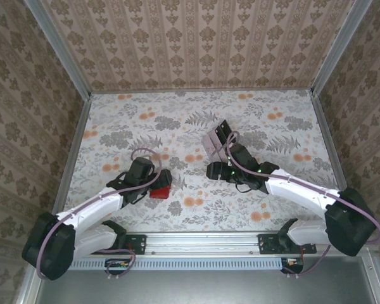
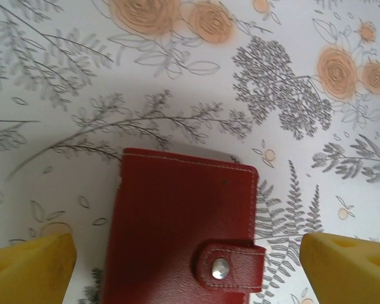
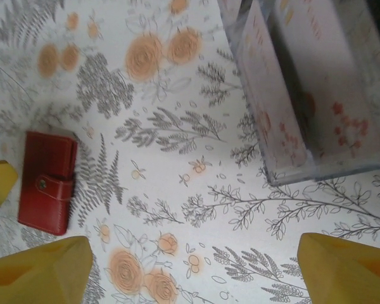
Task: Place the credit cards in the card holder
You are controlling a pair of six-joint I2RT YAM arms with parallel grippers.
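Near edge: a metal rail (image 1: 202, 240) carries both arm bases. Beyond it lies the table (image 1: 291, 120), covered edge to edge in a white print of grey ferns and orange roses.

Left gripper (image 2: 189, 269): jaws wide, holding nothing. The yellow fingertips (image 2: 28, 269) sit at the two lower corners of the wrist view. The card holder (image 2: 183, 228) lies flat on the table between them, red, closed, with its snap tab fastened. Bare table shows on both sides, so neither fingertip touches it. From above it lies left of centre, just beside the left arm's head.

Right gripper (image 3: 193, 269): jaws wide, nothing between them but bare floral print. In its wrist view the card holder is well off to the left, with one yellow tip of the left arm just beside it.

Farther out, near the table's centre, stands a clear plastic tray (image 3: 329, 168), just beyond the right gripper. Pale pinkish sheets (image 3: 291, 69) show through its walls; what they are I cannot tell.

Far side: wallpaper walls (image 1: 196, 38) in beige ornamental stripes close off the back and both sides, with metal posts at the corners.
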